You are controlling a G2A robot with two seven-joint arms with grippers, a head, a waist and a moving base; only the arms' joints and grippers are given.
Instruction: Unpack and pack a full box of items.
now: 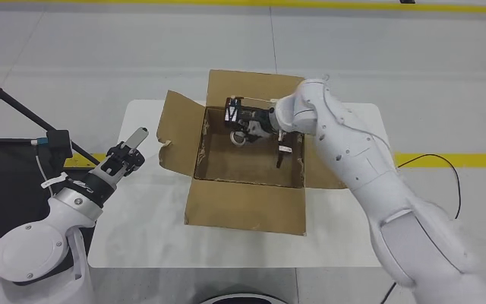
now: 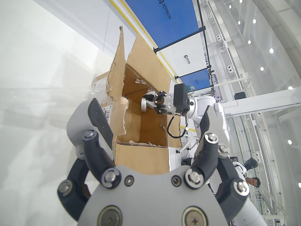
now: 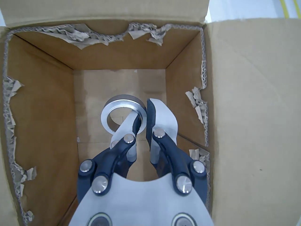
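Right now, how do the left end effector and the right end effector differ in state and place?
The left end effector is open and empty; the right end effector is shut on a metal ring. The left end effector is over the table beside the box; the right end effector is over the box opening. Both have the same two-finger build.

Open box (image 1: pixel 247 204) mouth, right pincer (image 3: pixel 144 115) with ring (image 3: pixel 104 118) above.
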